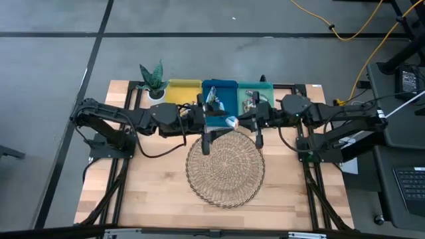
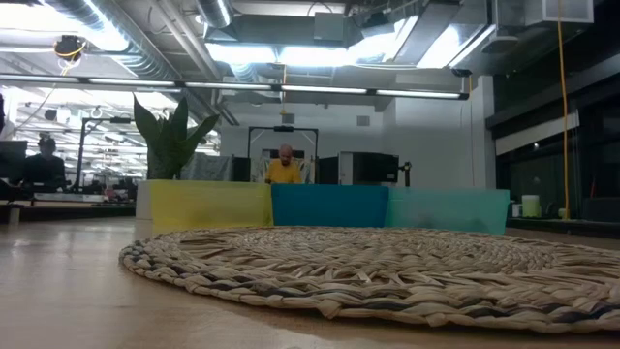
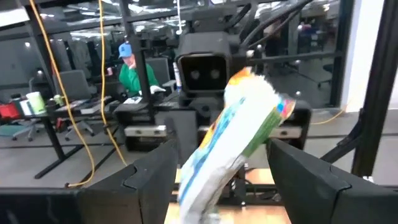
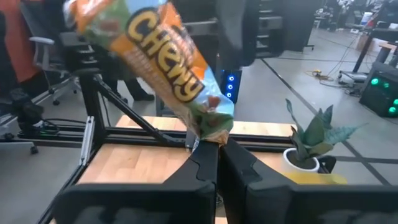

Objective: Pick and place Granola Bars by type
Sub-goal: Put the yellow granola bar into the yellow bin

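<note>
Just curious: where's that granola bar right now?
High view: the granola bar hangs mid-table above the woven mat's far edge, pinched by the right tool.

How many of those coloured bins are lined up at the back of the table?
3, side by side along the table's far edge: a yellow bin beside the potted plant, a blue bin in the middle, and a teal bin next to it.

- The high camera looks straight down on the whole table (image 1: 159,192), both arms and the floor around.
- The low camera sits at table height, very near the woven mat (image 2: 387,271), facing the three bins (image 2: 329,206) and the room behind.
- Each wrist camera looks forward between its own fingers, toward the other arm.
- High and low views share the mat, the bins and the potted plant (image 1: 153,79).
</note>
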Available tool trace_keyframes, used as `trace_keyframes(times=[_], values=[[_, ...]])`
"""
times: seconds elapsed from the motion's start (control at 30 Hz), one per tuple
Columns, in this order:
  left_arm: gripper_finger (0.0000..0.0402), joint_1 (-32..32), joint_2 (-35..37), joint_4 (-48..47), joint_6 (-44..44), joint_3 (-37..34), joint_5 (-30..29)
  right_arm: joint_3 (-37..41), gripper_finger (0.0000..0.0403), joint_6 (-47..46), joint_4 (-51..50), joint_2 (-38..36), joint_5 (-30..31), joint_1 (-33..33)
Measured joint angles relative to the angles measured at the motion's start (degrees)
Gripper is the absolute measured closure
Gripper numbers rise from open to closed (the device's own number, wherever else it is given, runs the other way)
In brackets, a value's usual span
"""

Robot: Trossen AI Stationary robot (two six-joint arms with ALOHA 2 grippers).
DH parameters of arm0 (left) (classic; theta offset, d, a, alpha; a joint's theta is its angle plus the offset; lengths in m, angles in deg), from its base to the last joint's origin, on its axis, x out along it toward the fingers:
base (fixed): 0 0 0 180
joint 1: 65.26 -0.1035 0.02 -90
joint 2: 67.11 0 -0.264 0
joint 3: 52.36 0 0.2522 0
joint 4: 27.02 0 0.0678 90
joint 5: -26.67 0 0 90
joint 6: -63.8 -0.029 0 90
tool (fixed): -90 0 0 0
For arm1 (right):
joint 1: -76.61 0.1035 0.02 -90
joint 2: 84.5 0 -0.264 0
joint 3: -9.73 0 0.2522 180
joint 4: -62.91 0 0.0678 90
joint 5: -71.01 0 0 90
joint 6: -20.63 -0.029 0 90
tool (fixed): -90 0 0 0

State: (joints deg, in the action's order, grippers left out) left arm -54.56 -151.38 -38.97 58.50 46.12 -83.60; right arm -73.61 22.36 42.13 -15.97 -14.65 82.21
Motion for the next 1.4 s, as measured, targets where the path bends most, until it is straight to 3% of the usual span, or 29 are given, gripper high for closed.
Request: trace_keyframes(times=[0.27, 0.6, 1.03, 1.23, 1.4], values=[[0.0165, 0.0, -0.6, 1.1, 1.8, 0.0, 0.5, 0.0, 0.0394, -0.1, 0.6, 0.0, -0.6, -1.4], [0.0223, -0.8, -0.6, 1.1, 3.1, 0.0, 0.9, 0.0, 0.0394, -1.5, 3.0, 0.5, -1.7, -1.4], [0.0365, -1.5, -0.7, 1.1, 4.1, 0.0, 3.5, 0.1, 0.0392, -1.2, 3.4, 0.5, -6.1, -1.3], [0.0388, -1.5, -0.7, 1.0, 4.1, 0.0, 3.7, 0.1, 0.0360, 1.0, 3.4, 0.5, -6.1, -1.2], [0.0385, -1.4, -0.7, 1.0, 3.3, 0.0, 3.8, 0.1, 0.0305, 1.9, 3.4, 0.3, -5.9, -1.3]])
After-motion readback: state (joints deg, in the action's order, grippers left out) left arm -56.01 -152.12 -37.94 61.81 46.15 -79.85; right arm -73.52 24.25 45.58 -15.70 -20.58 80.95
